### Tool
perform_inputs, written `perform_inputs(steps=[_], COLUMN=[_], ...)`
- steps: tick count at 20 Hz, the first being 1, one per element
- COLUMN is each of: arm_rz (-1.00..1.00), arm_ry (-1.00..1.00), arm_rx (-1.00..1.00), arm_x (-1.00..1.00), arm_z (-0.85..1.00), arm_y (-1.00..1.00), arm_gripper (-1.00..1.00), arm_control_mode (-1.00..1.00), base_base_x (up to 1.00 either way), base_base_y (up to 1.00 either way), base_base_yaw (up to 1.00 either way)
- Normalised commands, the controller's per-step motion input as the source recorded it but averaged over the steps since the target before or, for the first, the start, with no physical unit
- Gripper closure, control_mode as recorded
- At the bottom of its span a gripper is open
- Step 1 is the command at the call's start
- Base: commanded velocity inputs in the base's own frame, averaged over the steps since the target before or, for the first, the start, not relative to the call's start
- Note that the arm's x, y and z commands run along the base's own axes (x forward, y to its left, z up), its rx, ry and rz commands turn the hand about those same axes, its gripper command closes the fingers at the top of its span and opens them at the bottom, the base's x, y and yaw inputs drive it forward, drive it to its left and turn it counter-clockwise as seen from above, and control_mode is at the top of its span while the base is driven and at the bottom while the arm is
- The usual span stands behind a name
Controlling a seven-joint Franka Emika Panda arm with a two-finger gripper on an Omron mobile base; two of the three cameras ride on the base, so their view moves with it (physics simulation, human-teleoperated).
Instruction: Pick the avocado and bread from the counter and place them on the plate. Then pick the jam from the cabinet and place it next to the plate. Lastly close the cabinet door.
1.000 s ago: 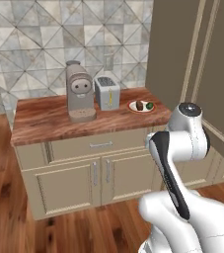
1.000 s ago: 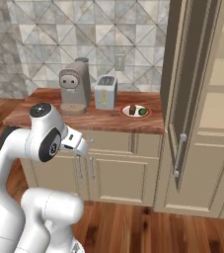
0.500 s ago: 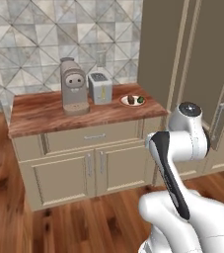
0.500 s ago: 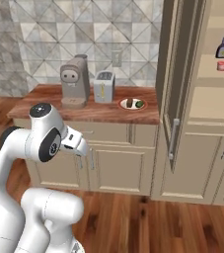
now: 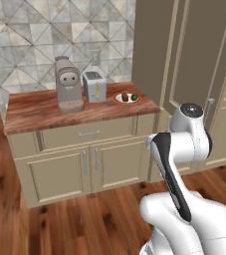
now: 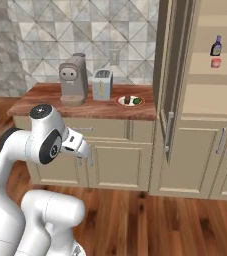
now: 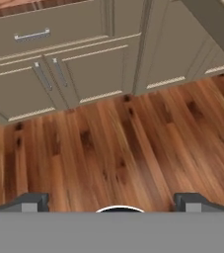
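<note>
**Wood, tile and metal finishes**

The surface (image 5: 35, 107) is reddish-brown wood grain with a slight sheen. The cabinet (image 6: 205, 100) is matt beige painted wood with slim metal handles. The floor (image 7: 113, 148) is glossy knotted plank wood. The backsplash (image 5: 30, 40) looks like grey marbled tile. The toaster (image 5: 94, 85) appears brushed metal.

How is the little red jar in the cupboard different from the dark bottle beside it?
The jam is a short, squat, red-pink jar, while the bottle is taller and dark, with a narrow neck and a pale label. The jam appears nearer the shelf's front edge, with the bottle behind it. Both stand upright on the same shelf of the open cabinet.
</note>
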Motion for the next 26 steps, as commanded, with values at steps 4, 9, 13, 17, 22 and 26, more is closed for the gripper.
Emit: perform_inputs(steps=[4,9,13,17,22,26], arm_rz=[0.00,0.00,0.00,0.00,0.00,0.00], arm_ry=[0.00,0.00,0.00,0.00,0.00,0.00], arm_rx=[0.00,0.00,0.00,0.00,0.00,0.00], arm_x=[0.00,0.00,0.00,0.00,0.00,0.00], arm_z=[0.00,0.00,0.00,0.00,0.00,0.00], arm_y=[0.00,0.00,0.00,0.00,0.00,0.00], arm_gripper=[-1.00,-1.00,-1.00,-1.00,-1.00,-1.00], arm_control_mode=[1.00,1.00,1.00,1.00,1.00,1.00], base_base_x=[-0.20,-0.21,-0.27,-0.39,-0.42,-0.28], base_base_y=[-0.50,-0.59,-0.57,-0.50,-0.47,-0.51], base_base_yaw=[0.00,0.00,0.00,0.00,0.00,0.00])
